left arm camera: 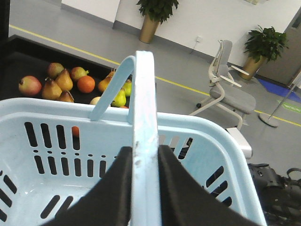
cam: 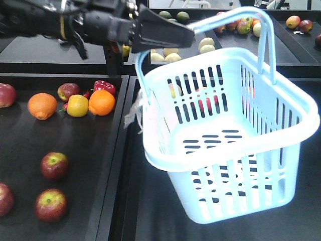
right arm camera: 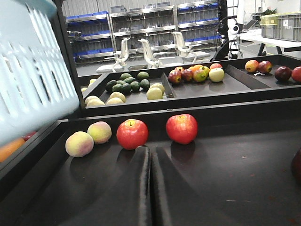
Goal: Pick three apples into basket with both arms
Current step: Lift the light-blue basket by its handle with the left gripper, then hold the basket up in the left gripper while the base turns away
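Observation:
The pale blue basket (cam: 225, 150) hangs tilted in the air, with no fruit showing on its slotted floor. My left gripper (cam: 186, 35) is shut on one hoop handle (left arm camera: 143, 94), which runs straight up between its jaws in the left wrist view (left arm camera: 145, 153). Dark red apples (cam: 54, 165) (cam: 50, 205) lie in the left tray, a third (cam: 2, 199) at the frame edge. My right gripper (right arm camera: 150, 151) is shut on nothing, low over a black tray, just short of two red apples (right arm camera: 132, 133) (right arm camera: 181, 128).
Oranges (cam: 42, 106) (cam: 102, 102), a yellow apple (cam: 77, 106) and a red pepper (cam: 104, 86) sit at the back of the left tray. Two peaches (right arm camera: 79, 143) lie left of the right gripper. Raised tray rims (cam: 118, 165) divide the table. Further fruit trays (right arm camera: 188, 87) stand behind.

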Robot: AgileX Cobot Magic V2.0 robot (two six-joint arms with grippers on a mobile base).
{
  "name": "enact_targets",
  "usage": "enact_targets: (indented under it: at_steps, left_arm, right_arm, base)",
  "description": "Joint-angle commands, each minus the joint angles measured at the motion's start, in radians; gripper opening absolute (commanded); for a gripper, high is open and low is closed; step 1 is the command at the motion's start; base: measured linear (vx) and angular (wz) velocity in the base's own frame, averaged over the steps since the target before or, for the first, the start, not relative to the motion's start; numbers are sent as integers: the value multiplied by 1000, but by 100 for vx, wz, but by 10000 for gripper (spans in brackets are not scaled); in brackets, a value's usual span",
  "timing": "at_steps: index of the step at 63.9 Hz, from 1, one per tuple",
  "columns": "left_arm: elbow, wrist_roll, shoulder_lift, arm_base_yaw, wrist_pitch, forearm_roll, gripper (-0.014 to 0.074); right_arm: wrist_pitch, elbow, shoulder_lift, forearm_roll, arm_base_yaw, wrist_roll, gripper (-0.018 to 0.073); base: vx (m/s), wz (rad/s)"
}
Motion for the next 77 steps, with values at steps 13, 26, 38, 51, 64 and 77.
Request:
enact_targets:
  at_steps: [13, 26, 38, 51, 64, 77]
  left_arm:
    - [13, -15, -188, -3, -124, 2, -8]
    - [223, -15, -288, 31, -124, 2, -8]
    - [337, -13, -363, 66, -124, 2, -8]
    - [335, -13, -384, 81, -124, 2, -8]
    - [335, -13, -384, 81, -124, 1, -8]
    - [335, -13, -384, 81, -124, 0, -8]
  right_arm:
    - [-68, 13, -11, -9, -7, -10, -4]
    - [-68, 13, -11, -9, -7, -10, -4]
    - [-68, 13, -11, -9, -7, -10, -4]
    - [-68, 13, -11, -9, -7, -10, -4]
    - [-68, 13, -11, -9, -7, -10, -4]
    - [-68, 13, -11, -9, -7, -10, -4]
  base:
    - [0, 0]
    - [0, 0]
    - [0, 0]
    - [0, 0]
    - [0, 0]
    - [0, 0]
